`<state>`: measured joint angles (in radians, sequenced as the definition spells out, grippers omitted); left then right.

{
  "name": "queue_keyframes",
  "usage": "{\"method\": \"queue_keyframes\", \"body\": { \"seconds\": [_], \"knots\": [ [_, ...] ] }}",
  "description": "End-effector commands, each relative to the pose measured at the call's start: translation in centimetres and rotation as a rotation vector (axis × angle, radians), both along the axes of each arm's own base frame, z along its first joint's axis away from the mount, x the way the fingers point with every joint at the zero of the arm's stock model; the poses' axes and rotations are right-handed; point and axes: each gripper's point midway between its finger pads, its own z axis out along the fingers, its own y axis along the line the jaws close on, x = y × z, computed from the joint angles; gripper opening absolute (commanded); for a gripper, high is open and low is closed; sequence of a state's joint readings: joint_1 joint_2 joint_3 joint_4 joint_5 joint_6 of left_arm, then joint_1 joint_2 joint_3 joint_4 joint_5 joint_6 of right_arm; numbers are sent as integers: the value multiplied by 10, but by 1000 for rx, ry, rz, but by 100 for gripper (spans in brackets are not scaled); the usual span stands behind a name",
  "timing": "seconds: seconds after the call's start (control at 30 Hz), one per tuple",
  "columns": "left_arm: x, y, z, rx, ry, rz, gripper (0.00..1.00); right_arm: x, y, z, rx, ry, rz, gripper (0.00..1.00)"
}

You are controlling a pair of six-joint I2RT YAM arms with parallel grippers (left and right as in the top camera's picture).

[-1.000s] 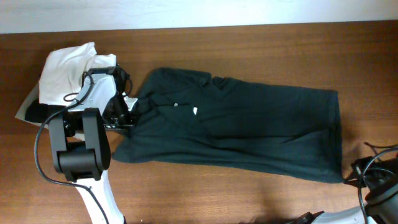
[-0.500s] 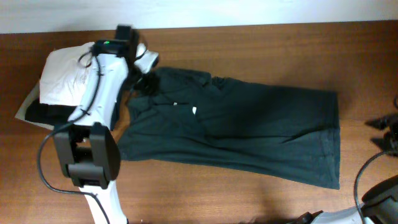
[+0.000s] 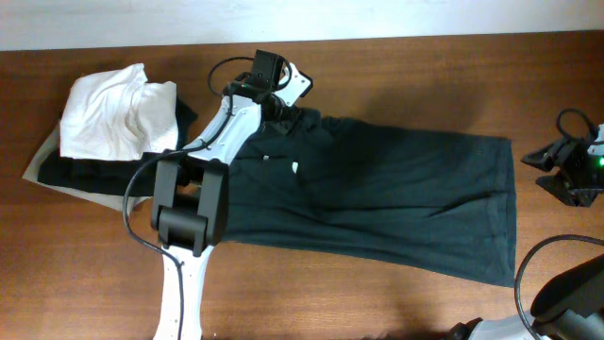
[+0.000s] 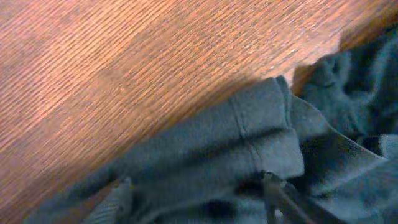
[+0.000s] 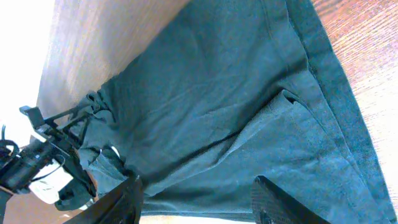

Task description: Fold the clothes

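wood tbl (image 3: 396,76), dark tee (image 3: 396,189) laid out

The T-shirt (image 3: 396,198) is very dark teal with small white marks, the other garment (image 3: 104,118) white, the cloth (image 3: 40,162) beige, the table (image 3: 396,66) reddish-brown wood grain

The dark teal T-shirt (image 3: 377,189) lies flat and stretched out lengthwise, rumpled at its left end.

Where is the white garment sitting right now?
In the overhead view, the white garment lies bunched at the left end of the table, stacked above a beige cloth, just left of the dark T-shirt.
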<state>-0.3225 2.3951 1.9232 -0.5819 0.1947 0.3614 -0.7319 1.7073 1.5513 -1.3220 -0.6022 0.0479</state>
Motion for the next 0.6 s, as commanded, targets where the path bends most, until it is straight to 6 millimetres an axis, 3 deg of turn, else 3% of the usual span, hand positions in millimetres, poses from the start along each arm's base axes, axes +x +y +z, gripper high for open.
{"method": "queue_keyframes", "body": {
  "seconds": [0.0, 0.07, 0.1, 0.2, 0.27, 0.37, 0.47, 0.57],
  "knots": [
    [5, -5, -15, -2, -14, -23, 50, -1, 1, 6, -26, -8, 16, 60],
    [4, -5, -21, 1, -3, -23, 13, -1, 1, 6, -26, -8, 16, 60],
    [4, -5, -19, 0, -6, -23, 2, -1, 1, 6, -27, -9, 16, 60],
    [8, -3, 10, 3, -17, -6, 0, 0, -3, 5, -44, -11, 14, 60],
    [15, 9, 42, 63, -59, 36, 0, 2, -7, 4, -69, -12, 12, 60],
    [14, 21, 73, 107, -95, 70, 0, 9, -14, 5, -96, -43, 5, 62],
    [4, 36, 94, 163, -95, 101, 0, 19, -22, 4, -133, -86, 3, 68],
    [-11, 54, 102, 238, -59, 141, 0, 29, -25, 1, -152, -108, 17, 72]
  ]
}}
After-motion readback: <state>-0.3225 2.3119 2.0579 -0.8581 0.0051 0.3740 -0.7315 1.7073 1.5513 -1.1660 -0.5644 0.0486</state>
